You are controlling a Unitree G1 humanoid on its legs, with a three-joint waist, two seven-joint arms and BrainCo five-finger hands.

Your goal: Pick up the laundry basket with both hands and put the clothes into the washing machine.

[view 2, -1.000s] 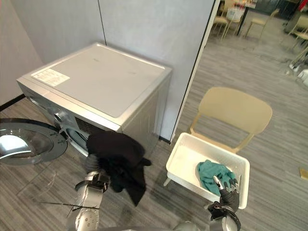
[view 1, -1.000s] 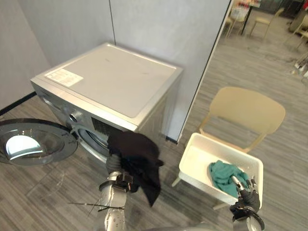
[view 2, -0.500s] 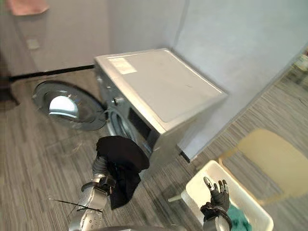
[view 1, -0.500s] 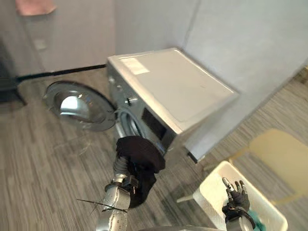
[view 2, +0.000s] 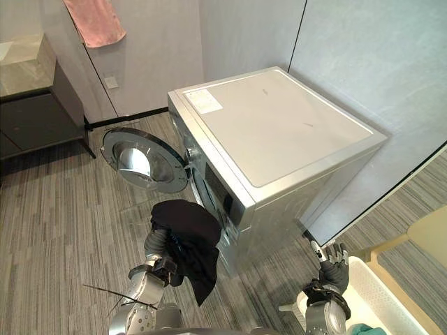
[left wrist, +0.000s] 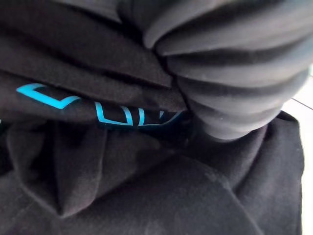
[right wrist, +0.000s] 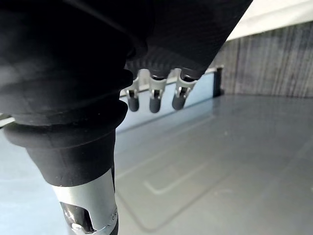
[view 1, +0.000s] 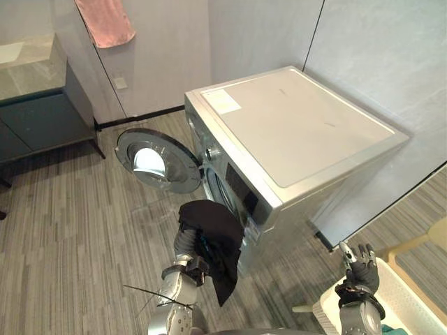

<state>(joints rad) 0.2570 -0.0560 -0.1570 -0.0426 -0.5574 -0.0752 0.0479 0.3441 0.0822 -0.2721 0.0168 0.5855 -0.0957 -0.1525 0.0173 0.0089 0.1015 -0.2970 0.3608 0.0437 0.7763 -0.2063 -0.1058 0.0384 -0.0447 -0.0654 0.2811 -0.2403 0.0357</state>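
A black garment (view 1: pixel 213 230) with blue print hangs draped over my left hand (view 1: pixel 186 259), held up just in front of the silver washing machine (view 1: pixel 300 132). The machine's round door (view 1: pixel 157 160) stands open to the left of the drum opening (view 1: pixel 220 192). In the left wrist view the black garment (left wrist: pixel 146 196) lies against the hand's dark cover. My right hand (view 1: pixel 360 269) is open, fingers straight and pointing up, holding nothing, above the near corner of the white laundry basket (view 1: pixel 408 307). A bit of teal cloth (view 2: pixel 363 329) shows in the basket.
A beige chair (view 1: pixel 434 237) stands behind the basket at the right edge. A dark cabinet with a stone top (view 1: pixel 35 105) is at the far left, with a pink towel (view 1: pixel 105 21) hanging on the wall above. Grey walls close off the back.
The camera has swung left, bringing the cabinet into view. My right hand left the teal cloth and is raised, open. My left hand still carries the black garment near the machine.
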